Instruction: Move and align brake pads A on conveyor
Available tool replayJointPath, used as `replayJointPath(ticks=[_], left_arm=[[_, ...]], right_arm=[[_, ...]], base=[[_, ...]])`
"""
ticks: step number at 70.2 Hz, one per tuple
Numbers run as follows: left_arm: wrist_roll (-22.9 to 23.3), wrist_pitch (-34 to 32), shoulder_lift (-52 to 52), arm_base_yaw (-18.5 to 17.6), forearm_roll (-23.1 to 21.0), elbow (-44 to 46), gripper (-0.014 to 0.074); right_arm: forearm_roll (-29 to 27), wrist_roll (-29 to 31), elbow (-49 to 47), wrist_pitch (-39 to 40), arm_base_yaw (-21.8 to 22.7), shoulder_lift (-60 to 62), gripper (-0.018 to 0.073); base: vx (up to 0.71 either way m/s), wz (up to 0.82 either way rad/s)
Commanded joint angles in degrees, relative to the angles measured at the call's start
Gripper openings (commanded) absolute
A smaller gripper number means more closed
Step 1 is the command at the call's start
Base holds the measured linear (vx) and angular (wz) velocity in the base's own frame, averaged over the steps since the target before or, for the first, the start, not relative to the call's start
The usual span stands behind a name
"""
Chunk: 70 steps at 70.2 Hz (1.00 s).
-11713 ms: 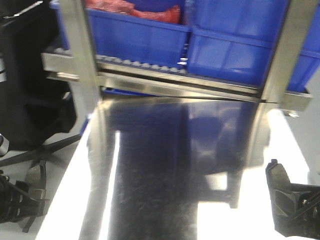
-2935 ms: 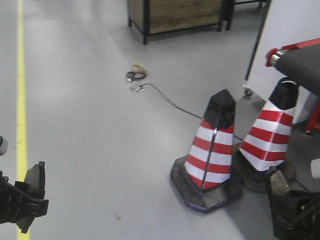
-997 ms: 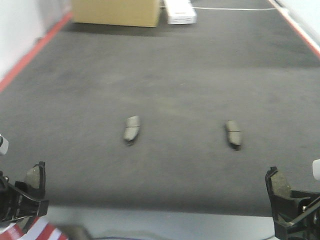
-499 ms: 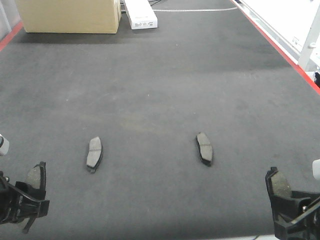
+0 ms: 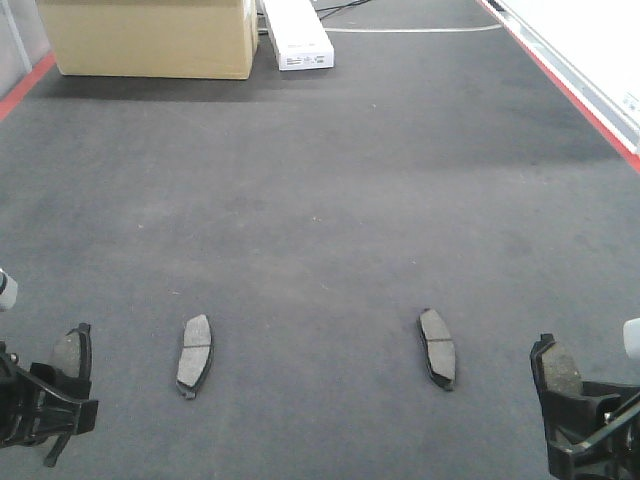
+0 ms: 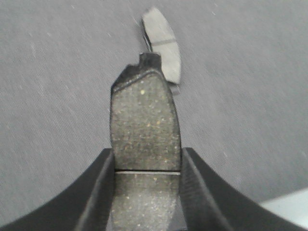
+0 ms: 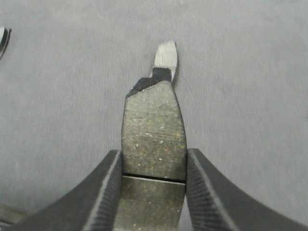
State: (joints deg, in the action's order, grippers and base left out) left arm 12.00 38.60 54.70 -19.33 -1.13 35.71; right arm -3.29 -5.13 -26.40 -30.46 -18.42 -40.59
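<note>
On conveyor (image 5: 320,200), two loose pads (image 5: 195,353) (image 5: 437,346) nearer than before; left tool (image 6: 147,192), right tool (image 7: 153,192) each pinching pad.

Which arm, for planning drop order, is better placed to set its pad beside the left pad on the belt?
Left. The left gripper, jaws shut on the left-held pad, hangs nearest that lying pad; the right gripper, gripping the right-held pad, is across the conveyor.

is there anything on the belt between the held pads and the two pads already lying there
Nothing visible. Each tool, left and right, holds a brake pad, and only bare conveyor lies between them and the left pad and right pad. The cardboard box and white box sit far back.
</note>
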Motion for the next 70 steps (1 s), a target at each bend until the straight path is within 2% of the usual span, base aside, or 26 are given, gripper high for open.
replayJointPath(ticks=[1, 70], left_arm=[[0.19, -3.79, -0.77, -0.38, -0.28, 1.53, 0.0073], [0.19, -3.79, -0.72, -0.38, -0.28, 1.53, 0.0073]], right_arm=[[0.39, 0.50, -1.75, 4.60, 0.08, 0.24, -0.0001], [0.39, 0.50, -1.75, 4.20, 0.08, 0.24, -0.0001]], base=[[0.10, 0.06], [0.01, 0.01]])
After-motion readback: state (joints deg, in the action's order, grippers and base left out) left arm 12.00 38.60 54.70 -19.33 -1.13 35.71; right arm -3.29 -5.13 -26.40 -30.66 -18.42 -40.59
